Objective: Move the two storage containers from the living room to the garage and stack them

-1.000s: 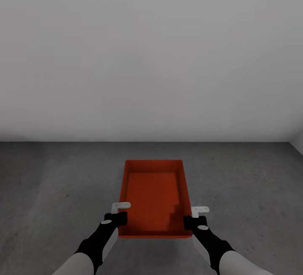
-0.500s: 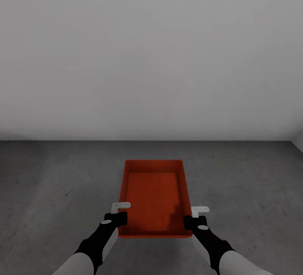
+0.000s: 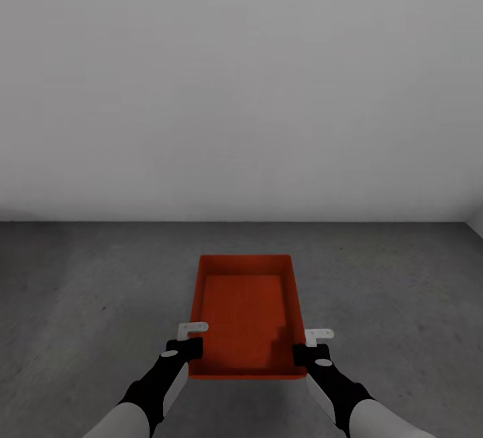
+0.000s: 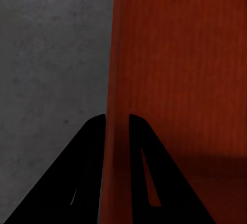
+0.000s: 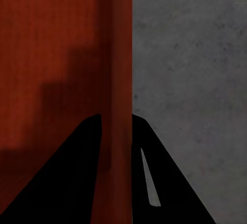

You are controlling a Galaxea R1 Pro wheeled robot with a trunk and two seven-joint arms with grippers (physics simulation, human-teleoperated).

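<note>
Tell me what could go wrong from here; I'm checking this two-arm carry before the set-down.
Each gripper, left and right, pinches only a thin side wall of the storage container, near its close end, so the far end might sag or slip. Uneven release could drop it crooked on the concrete floor.

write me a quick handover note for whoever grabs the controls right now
Left hand: shut on the left wall of the storage container.
Right hand: shut on its right wall.
Container is held level between both hands, over the grey concrete floor, facing a plain white wall.
Done: this container is in the garage.
Left: set it down, then bring and stack the second one.
</note>
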